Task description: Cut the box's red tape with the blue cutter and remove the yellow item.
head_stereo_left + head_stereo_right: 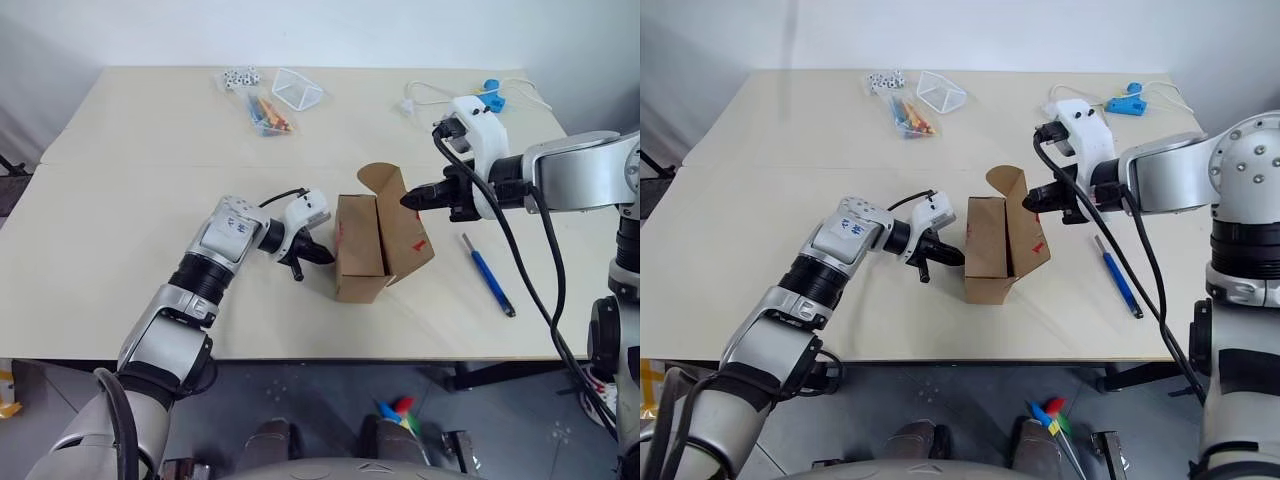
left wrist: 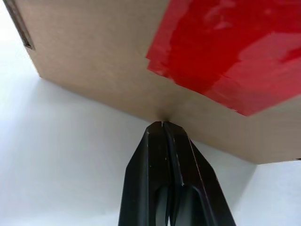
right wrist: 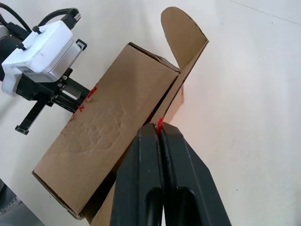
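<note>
Two arms work over the table (image 1: 120,220). At its centre stands the box (image 1: 360,250), its flap (image 1: 400,225) swung open toward 3 o'clock, red tape (image 1: 420,245) on it. Right gripper (image 1: 408,200), at the flap's 12 o'clock edge, is pinched closed on a red tape shred. Left gripper (image 1: 328,256), fingers together and empty, presses the box's 9 o'clock wall. Blue cutter (image 1: 489,275) lies loose at 3 o'clock of the box.

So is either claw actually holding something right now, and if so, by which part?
The right claw is shut at the edge of the box's opened flap, pinching only a shred of the red tape. The left claw is shut, tips against the box's side, gripping nothing.
</note>
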Robot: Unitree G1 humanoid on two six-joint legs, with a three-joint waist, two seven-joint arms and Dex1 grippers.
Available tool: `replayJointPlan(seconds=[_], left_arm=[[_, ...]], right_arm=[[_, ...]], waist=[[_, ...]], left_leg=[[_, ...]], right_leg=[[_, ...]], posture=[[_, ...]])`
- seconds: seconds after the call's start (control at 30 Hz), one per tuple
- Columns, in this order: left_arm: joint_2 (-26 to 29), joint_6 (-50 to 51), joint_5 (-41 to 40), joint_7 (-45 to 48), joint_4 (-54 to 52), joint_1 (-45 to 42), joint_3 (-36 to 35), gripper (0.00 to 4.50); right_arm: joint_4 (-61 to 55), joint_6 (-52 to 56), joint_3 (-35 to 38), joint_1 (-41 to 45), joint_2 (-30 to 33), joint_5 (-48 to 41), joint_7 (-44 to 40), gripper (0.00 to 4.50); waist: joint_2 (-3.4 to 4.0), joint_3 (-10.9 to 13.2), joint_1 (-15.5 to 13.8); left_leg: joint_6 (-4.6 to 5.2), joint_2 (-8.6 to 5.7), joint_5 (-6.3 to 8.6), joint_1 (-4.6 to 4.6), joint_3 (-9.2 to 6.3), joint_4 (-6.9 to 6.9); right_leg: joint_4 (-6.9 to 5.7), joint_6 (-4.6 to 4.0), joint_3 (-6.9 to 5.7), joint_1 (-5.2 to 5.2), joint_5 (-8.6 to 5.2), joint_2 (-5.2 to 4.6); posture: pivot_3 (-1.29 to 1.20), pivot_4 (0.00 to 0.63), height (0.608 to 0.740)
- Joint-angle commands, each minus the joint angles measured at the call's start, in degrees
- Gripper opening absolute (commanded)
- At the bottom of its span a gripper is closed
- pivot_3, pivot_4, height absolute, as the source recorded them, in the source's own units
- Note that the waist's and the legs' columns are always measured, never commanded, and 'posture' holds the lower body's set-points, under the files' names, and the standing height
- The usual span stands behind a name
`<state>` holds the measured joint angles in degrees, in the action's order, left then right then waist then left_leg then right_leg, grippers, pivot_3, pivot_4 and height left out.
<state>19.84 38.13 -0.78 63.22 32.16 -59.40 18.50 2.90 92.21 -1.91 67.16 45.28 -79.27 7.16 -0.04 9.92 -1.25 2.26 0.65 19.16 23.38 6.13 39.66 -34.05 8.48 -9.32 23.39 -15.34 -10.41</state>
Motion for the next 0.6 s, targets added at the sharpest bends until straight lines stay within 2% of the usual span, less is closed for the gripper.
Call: replayJointPlan(seconds=[0.03,0.27,0.6], left_arm=[[-0.4,-0.2,-1.1,-1.1,-2.0,0.2,-1.6,0.0],[3.6,1.0,-2.6,-0.8,-0.5,0.4,-4.6,0.0],[9.2,-0.8,-3.0,-1.9,4.7,-1.5,-9.3,0.0]], right_arm=[[-0.7,0.3,-1.8,-0.8,0.5,-1.7,0.7,0.02],[-1.3,0.3,-3.7,-2.1,1.7,1.3,-0.4,0.02],[-1.1,0.3,-4.5,0.5,1.1,5.3,-4.6,0.02]], waist=[[0.0,0.0,0.0],[0.0,0.0,0.6],[0.0,0.0,1.5]], left_leg=[[0.0,0.0,0.0,0.0,0.01,0.0],[-0.01,0.04,0.0,-0.04,0.06,-0.01],[-0.03,0.04,-0.01,-0.06,0.09,-0.14]], right_leg=[[0.0,0.0,0.01,0.0,0.0,0.0],[-0.01,0.01,0.04,0.01,0.01,0.03],[-0.01,0.01,0.05,0.08,0.01,0.03]], posture=[[0.0,0.15,0.74],[0.0,0.15,0.74],[0.0,0.15,0.74]])
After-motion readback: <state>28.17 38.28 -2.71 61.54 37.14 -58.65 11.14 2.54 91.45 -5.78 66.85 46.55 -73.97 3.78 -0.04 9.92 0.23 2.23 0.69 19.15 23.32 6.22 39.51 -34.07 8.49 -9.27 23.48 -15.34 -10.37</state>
